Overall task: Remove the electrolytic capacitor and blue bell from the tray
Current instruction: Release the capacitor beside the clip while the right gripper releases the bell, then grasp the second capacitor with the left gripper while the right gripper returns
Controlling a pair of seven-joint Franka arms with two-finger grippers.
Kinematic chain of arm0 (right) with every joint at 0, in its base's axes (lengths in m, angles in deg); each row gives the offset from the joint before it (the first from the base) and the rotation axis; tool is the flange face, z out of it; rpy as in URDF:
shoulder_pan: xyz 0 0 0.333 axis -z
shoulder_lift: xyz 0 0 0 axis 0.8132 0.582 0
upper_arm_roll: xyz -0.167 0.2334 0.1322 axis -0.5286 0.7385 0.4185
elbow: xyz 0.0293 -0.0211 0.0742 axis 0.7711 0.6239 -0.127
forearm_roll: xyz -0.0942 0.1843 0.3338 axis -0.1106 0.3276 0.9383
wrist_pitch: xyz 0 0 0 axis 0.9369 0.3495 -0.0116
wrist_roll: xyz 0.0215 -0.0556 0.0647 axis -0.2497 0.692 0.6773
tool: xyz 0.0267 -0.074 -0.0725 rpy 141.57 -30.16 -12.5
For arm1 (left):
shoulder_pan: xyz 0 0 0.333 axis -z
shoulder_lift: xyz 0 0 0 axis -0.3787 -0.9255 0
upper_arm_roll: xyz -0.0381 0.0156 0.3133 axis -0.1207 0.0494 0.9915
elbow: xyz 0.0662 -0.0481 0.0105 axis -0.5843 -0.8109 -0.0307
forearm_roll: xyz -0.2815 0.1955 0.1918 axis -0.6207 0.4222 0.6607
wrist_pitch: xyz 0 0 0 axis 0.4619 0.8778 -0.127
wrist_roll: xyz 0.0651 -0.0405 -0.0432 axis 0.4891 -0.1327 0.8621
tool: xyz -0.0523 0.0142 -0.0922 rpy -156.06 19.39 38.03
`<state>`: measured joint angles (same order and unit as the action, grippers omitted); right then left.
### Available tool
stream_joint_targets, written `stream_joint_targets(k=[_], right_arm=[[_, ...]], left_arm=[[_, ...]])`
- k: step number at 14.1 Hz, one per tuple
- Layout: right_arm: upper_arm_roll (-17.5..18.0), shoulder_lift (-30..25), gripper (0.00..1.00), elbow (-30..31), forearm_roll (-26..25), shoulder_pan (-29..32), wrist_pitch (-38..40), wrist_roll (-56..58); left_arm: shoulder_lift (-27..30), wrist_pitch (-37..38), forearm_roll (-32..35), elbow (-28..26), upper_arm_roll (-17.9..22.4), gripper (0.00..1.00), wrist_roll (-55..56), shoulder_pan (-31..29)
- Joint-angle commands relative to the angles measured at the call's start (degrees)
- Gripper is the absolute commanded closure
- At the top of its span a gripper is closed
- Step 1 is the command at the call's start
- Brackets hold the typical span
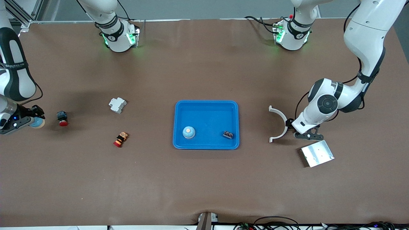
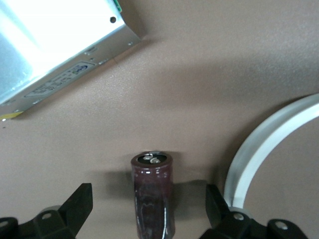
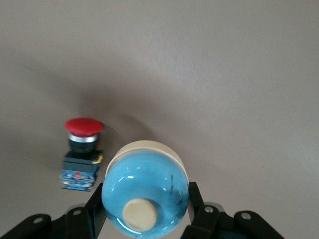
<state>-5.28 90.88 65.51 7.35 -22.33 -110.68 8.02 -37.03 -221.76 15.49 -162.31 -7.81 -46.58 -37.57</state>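
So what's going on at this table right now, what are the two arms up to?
The left pincer is open at the left arm's end of the table, its fingers either side of a dark electrolytic capacitor lying on the table between a white curved piece and a silver metal plate. The right pincer is shut on a blue bell at the right arm's end, beside a red push button. The blue tray holds another blue bell and a small dark part.
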Motion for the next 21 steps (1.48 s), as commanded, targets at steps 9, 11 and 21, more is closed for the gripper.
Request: stream_joint_targets(k=[9, 11, 21], right_arm=[[1.55, 10.15, 1.00, -4.84, -0.92, 8.53, -3.86, 7.57], [1.64, 10.24, 1.00, -4.93, -0.92, 8.71, -3.94, 7.57], [1.64, 11.65, 0.00, -5.81, 1.55, 8.62, -4.39, 7.40]], left_arm=[[3.44, 22.30, -5.85, 11.78, -13.08, 0.00, 6.73, -2.79], [1.69, 28.28, -9.01, 18.01, -14.67, 0.00, 11.72, -1.56], [-8.51, 32.27, -14.83, 36.48, -16.17, 0.00, 57.42, 11.87]])
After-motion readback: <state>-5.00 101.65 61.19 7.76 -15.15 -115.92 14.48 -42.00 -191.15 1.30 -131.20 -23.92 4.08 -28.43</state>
